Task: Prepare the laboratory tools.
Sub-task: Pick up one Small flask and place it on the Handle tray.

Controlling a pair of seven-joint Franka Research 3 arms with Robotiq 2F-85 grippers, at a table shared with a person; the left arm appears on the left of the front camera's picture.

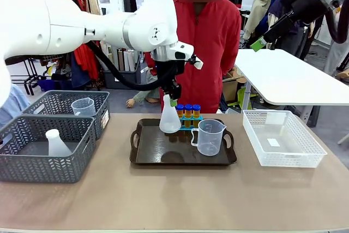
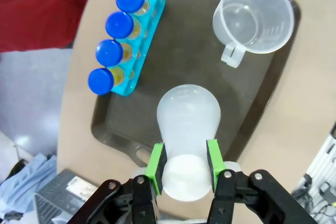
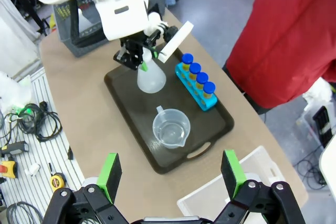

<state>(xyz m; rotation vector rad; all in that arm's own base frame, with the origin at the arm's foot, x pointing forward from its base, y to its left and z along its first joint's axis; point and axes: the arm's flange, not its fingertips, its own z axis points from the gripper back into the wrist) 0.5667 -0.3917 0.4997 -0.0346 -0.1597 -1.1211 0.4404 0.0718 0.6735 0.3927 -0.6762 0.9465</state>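
Observation:
My left gripper (image 1: 173,100) is shut on the neck of a translucent white conical flask (image 1: 169,120), green pads (image 2: 155,162) on either side of it. The flask is held upright in the air above the back left of the dark brown tray (image 1: 163,154). Beside it, a blue rack holds several blue-capped tubes of orange liquid (image 1: 188,111). A clear handled beaker (image 1: 209,138) stands on the tray's right half. My right gripper (image 3: 170,174) is open, high above the table's right side, with nothing between its fingers.
Two grey mesh baskets sit at the left: the rear one (image 1: 57,102) holds another clear beaker (image 1: 83,106), the front one (image 1: 22,162) another white flask (image 1: 55,143). A white mesh basket (image 1: 281,137) stands at the right. A person in red (image 1: 210,36) stands behind the table.

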